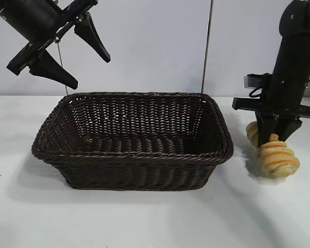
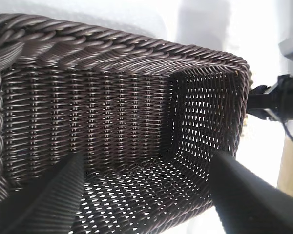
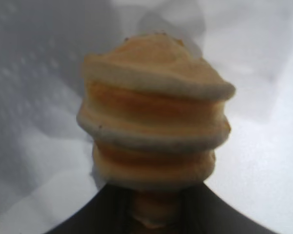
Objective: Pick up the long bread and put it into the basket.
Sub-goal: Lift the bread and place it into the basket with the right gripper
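So the left gripper hangs in the air above the basket's left end, up by the top corner of the exterior view, tilted down toward the basket's inside. Its fingers are spread wide apart with nothing between them. From the left wrist view you look straight past both dark fingers into the basket, and all you get is the woven floor and walls, no bread in there.

The basket itself sits in the middle of the white desk, dark brown wicker, sloping sides, braided rim, long side facing the camera.

Over past the basket's right end is where the action is. The right gripper points nearly straight down, and its fingers are pinched onto the long bread, holding it around the middle. The loaf is tilted, with the near end poking out toward the camera and the far end peeking out behind the fingers on the basket side. It sits low, right by the desk; I can't tell if the underside is touching the desk or just clear of it. The right wrist view shows it up close: the long bread with its golden ridges and orange bands sticks out from between the two dark fingers, white desk behind it. The bread is outside the basket, just beside its right end.
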You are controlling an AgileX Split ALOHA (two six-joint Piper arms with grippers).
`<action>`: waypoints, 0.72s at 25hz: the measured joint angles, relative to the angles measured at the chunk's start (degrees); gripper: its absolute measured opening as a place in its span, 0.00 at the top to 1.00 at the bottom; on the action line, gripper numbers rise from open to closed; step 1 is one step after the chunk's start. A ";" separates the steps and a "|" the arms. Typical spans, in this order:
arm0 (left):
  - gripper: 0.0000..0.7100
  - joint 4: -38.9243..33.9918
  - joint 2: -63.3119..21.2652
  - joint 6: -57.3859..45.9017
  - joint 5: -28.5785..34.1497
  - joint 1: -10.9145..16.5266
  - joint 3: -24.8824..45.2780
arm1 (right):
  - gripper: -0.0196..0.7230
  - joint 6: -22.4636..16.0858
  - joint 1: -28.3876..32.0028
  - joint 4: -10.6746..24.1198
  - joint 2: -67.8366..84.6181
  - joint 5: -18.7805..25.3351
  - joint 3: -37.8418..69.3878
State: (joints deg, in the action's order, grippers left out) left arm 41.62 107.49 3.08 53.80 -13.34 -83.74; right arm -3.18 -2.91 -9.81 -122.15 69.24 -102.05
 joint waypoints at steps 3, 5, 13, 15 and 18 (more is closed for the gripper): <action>0.26 0.00 0.00 0.00 0.00 0.00 0.00 | 0.78 0.00 0.00 0.00 3.05 0.21 -0.61; 0.26 0.00 0.00 0.00 0.00 0.00 0.00 | 0.78 0.00 0.00 0.00 4.31 0.33 -0.68; 0.26 0.00 0.00 0.00 0.00 0.00 0.00 | 0.78 2.37 -0.85 -5.17 7.15 0.49 -0.68; 0.26 0.00 0.00 0.00 0.00 0.00 0.00 | 0.78 3.18 -2.31 -5.48 7.62 0.49 -0.68; 0.26 0.00 0.00 0.00 0.00 0.00 0.00 | 0.78 3.18 -5.44 -5.59 7.92 0.75 -0.68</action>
State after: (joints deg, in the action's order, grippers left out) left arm 41.62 107.49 3.08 53.80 -13.34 -83.74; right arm 0.00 -8.35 -15.40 -114.23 69.99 -102.73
